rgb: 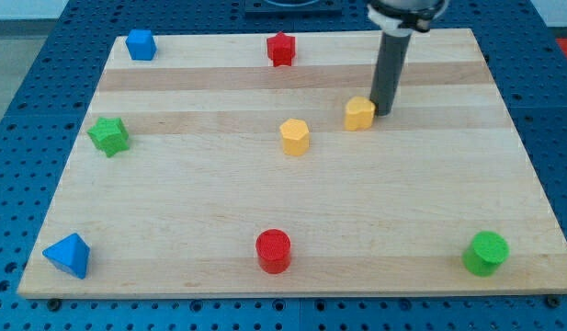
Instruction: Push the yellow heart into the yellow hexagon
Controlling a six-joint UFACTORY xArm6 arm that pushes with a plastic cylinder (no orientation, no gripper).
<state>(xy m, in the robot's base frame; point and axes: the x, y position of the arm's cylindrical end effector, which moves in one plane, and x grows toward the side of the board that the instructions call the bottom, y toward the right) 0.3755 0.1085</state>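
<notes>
The yellow heart (359, 113) lies on the wooden board, right of centre in the upper half. The yellow hexagon (295, 136) lies a short way to its lower left, with a gap of bare wood between them. My tip (385, 111) rests on the board right against the heart's right side, on the side away from the hexagon. The dark rod rises straight up from there to the view's top.
A red star-like block (280, 49) and a blue block (141, 44) lie near the top edge. A green star (109, 135) is at the left. A blue triangle (68, 255), a red cylinder (273, 250) and a green cylinder (486, 253) lie along the bottom.
</notes>
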